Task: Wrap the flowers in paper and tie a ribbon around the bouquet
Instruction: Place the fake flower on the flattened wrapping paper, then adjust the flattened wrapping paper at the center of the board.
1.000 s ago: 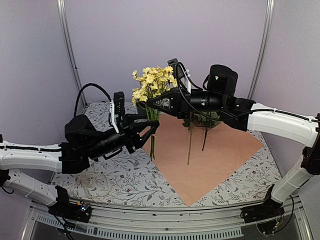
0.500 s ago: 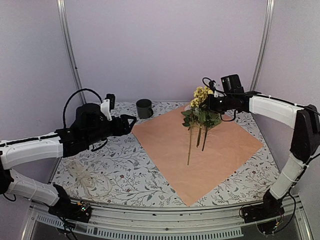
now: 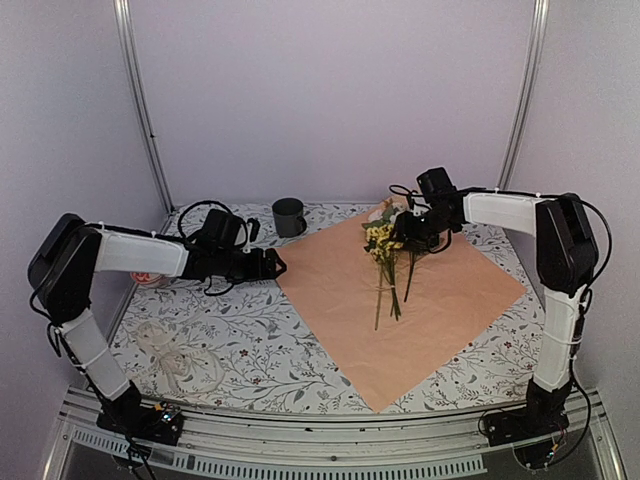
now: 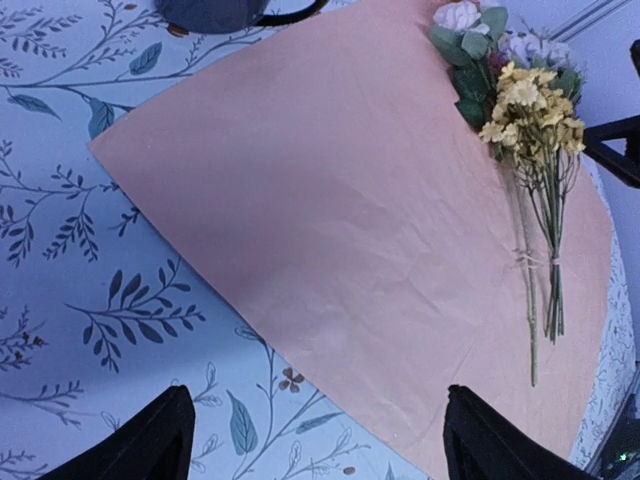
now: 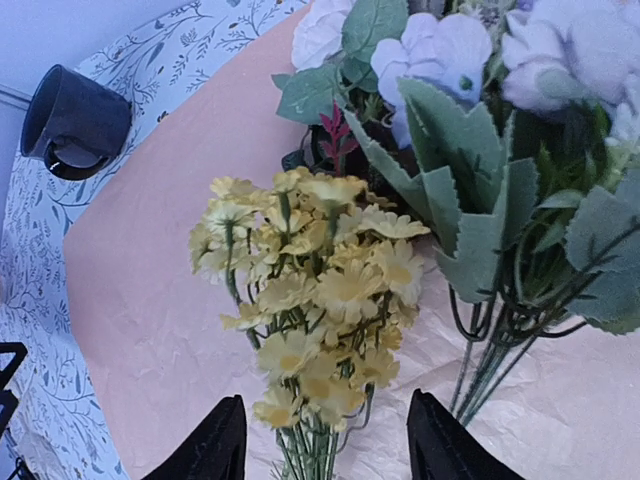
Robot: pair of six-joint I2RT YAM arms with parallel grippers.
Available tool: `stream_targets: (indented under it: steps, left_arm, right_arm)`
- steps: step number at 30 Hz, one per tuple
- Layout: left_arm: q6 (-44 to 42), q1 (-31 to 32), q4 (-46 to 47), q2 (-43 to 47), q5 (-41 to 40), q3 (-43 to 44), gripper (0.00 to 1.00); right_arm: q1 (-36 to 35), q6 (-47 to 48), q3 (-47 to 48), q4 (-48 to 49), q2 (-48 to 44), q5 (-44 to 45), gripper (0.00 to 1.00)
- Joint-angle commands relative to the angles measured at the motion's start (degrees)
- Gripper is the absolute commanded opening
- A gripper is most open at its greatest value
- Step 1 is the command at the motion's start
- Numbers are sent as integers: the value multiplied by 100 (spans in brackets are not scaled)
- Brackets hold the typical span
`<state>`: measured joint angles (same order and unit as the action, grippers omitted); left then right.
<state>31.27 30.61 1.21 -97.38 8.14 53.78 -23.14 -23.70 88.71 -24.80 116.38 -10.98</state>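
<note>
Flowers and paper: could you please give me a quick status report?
Left gripper open, low beside the paper. Right gripper open, astride the flowers. Flowers flat on paper, unwrapped. Mug off the paper, not obstructing.

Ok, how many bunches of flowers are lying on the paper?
3: a yellow bunch, a pale rose bunch and a lilac bunch, side by side near the paper's far corner. None looks hidden.

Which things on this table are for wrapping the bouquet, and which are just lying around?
For the job: flowers, peach paper under them, cream ribbon at the near left.
Lying about: dark mug at the far edge, reddish round item by the left arm, too hidden to identify.
</note>
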Motion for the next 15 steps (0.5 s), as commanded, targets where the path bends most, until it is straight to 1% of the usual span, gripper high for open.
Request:
stream_targets:
  steps: [1, 5, 8, 9, 10, 12, 13, 15]
  left_arm:
    - [-204, -379, -61, -586, 490, 547, 87]
    - [-146, -555, -137, -1138, 625, 883, 87]
    - [-119, -646, -196, -1416, 646, 1079, 88]
    - [-133, -659, -237, -1464, 660, 1200, 89]
    - [-144, -663, -289, -1705, 673, 1303, 91]
    - [-112, -662, -330, -1929, 803, 1465, 91]
    - [-65, -655, -320, -2033, 932, 1521, 95]
    - [46, -600, -208, -2165, 1184, 1533, 95]
  right_arm:
    - [24, 293, -57, -358, -728, 732, 60]
    - [221, 442, -693, -482, -1241, 1057, 66]
    - [750, 463, -1265, -455, -1525, 1130, 68]
    - [947, 476, -1436, -433, -1578, 1107, 68]
    - [1154, 509, -1577, -397, -1620, 1057, 69]
    - [1503, 605, -1820, -309, -1601, 890, 70]
    - [1665, 637, -1882, -274, -1498, 750, 70]
    - [1923, 758, -1995, -222, -1249, 409, 70]
